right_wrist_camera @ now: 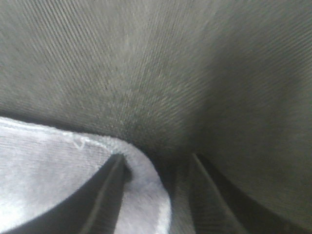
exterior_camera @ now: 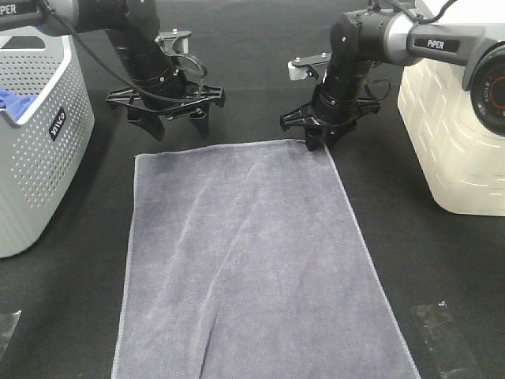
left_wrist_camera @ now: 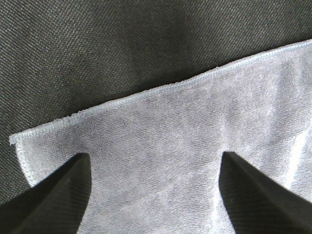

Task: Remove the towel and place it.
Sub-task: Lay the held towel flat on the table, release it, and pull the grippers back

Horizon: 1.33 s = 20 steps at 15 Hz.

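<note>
The grey-lavender towel [exterior_camera: 252,268] lies spread flat on the black table, its long side running from the far middle to the front edge. My left gripper [exterior_camera: 180,126] hangs open just above the towel's far left corner. In the left wrist view the hemmed corner [left_wrist_camera: 170,146] lies below the spread fingers of the left gripper [left_wrist_camera: 156,156], which do not touch it. My right gripper [exterior_camera: 318,142] is down at the far right corner. In the right wrist view the right gripper [right_wrist_camera: 156,158] is slightly parted, with the towel corner [right_wrist_camera: 48,175] in the gap.
A grey perforated basket [exterior_camera: 39,142] stands at the left with a bright blue cloth [exterior_camera: 12,101] inside. A white ribbed container [exterior_camera: 450,134] stands at the right. Clear plastic scraps lie at the front right [exterior_camera: 442,332] and front left [exterior_camera: 6,328].
</note>
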Motion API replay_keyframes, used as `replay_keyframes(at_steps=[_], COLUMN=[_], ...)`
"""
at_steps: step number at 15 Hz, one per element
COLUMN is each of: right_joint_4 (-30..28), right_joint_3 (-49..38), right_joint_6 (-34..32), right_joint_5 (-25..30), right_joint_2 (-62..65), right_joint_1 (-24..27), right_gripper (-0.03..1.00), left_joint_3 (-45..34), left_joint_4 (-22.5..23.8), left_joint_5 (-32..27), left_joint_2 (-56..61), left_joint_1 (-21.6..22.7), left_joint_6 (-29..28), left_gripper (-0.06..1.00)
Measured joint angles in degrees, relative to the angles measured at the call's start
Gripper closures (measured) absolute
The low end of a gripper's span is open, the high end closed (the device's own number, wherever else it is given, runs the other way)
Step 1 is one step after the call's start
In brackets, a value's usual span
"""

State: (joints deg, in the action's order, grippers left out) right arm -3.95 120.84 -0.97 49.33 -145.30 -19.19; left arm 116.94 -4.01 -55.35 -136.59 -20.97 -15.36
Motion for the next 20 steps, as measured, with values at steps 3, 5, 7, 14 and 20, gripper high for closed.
replay_keyframes(at_steps=[3, 5, 7, 14, 20], right_joint_4=[0.1, 0.6, -1.1, -8.4, -6.9], right_joint_3=[0.0, 0.0, 0.8, 11.0, 11.1], right_joint_6=[0.0, 0.1, 0.0, -4.4, -4.4], right_joint_5=[-0.1, 0.2, 2.7, 13.8, 13.9], right_joint_2=[-0.1, -0.1, -0.1, -0.7, -0.7], right_joint_1=[0.0, -0.1, -0.1, 0.0, 0.0], right_gripper=[0.69, 0.92, 0.97, 0.97, 0.97], left_joint_3=[0.0, 0.0, 0.0, 0.0, 0.0], left_joint_4=[0.0, 0.5, 1.8, 11.6, 2.7], left_joint_5=[0.0, 0.0, 0.0, -0.2, -3.6], left_joint_2=[0.0, 0.0, 0.0, -2.2, -2.7], left_joint_1=[0.0, 0.0, 0.0, 0.1, -0.2], left_joint_6=[0.0, 0.0, -0.3, -7.4, -1.8], left_gripper=[0.25, 0.25, 0.25, 0.25, 0.25])
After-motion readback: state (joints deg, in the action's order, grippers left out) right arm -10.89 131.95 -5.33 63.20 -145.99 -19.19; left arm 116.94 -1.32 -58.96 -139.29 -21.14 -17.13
